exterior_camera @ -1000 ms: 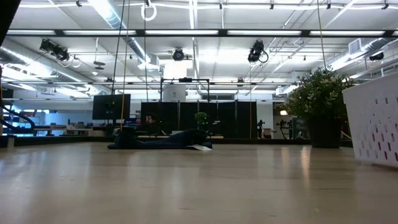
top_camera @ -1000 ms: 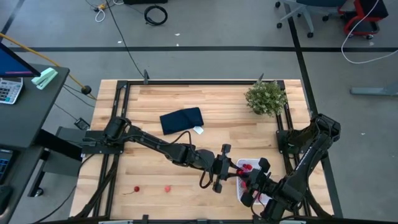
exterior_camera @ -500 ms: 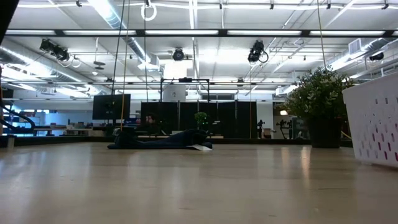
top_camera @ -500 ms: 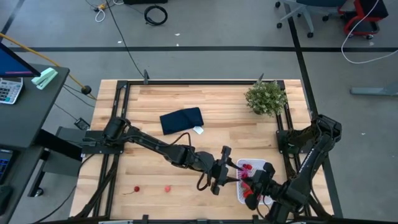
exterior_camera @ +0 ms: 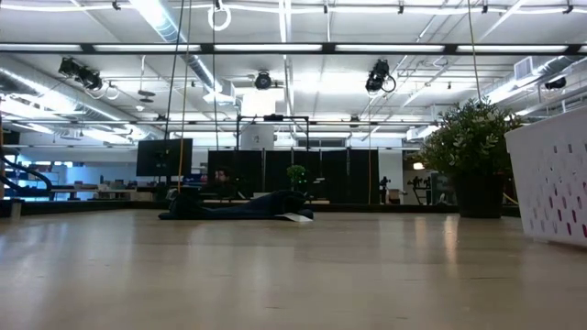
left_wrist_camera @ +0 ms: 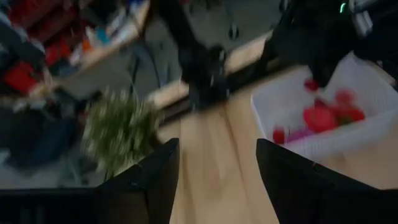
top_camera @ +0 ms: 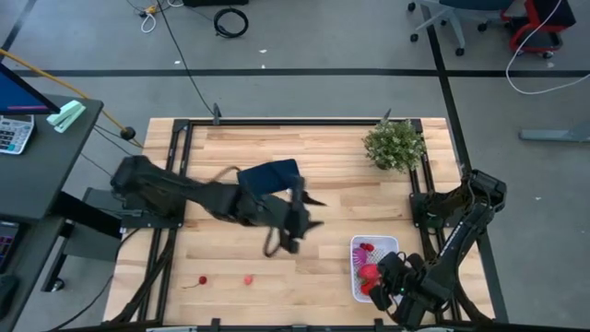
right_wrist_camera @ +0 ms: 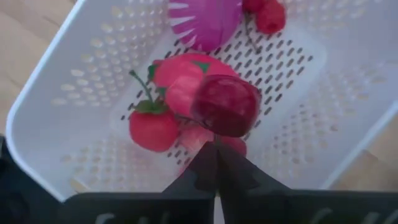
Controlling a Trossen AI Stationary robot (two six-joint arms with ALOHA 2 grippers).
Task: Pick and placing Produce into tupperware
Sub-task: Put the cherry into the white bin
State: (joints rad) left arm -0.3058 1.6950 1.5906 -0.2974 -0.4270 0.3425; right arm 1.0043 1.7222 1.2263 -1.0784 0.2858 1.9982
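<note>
We see the white perforated plastic tupperware [top_camera: 375, 267] near the right front edge of the pale wooden surface [top_camera: 332, 175], holding red toy fruits [right_wrist_camera: 205, 102] and a purple striped ball [right_wrist_camera: 205, 22]. Our right pincer [right_wrist_camera: 216, 165] hangs clenched just above them, holding a dark red fruit. Our left pincer [left_wrist_camera: 214, 180] is released over mid-surface. Two small red bits [top_camera: 224, 279] lie at front left.

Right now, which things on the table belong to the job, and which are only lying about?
Job: tupperware; produce in it and in our right pincer; two red bits on the table.
Lying about: plant; navy cloth.
</note>
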